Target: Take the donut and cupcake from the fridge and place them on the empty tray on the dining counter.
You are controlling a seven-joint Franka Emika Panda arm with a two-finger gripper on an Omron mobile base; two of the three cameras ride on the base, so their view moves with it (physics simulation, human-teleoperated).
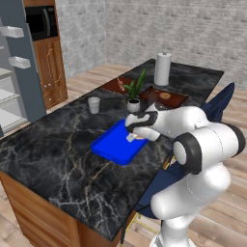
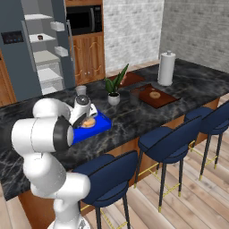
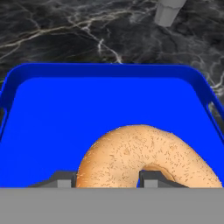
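My gripper (image 3: 107, 177) is shut on a tan donut (image 3: 140, 153), whose ring lies between the two dark finger tips. It hovers low over the bright blue tray (image 3: 65, 109); I cannot tell whether the donut touches the tray floor. The tray (image 1: 113, 144) lies on the black marble dining counter (image 1: 58, 164), with the gripper (image 1: 132, 137) over its near right part. From the right, the donut (image 2: 89, 122) shows under the hand on the tray (image 2: 102, 121). The fridge (image 2: 18, 44) stands open behind; a small dark shape on an upper shelf looks like the cupcake (image 2: 40, 37).
A potted plant (image 1: 134, 96) and a grey cup (image 1: 94, 104) stand just beyond the tray. Farther along are reddish-brown trays (image 1: 164, 96) and a paper towel roll (image 1: 162, 69). Blue stools (image 2: 165, 143) line the counter's near side.
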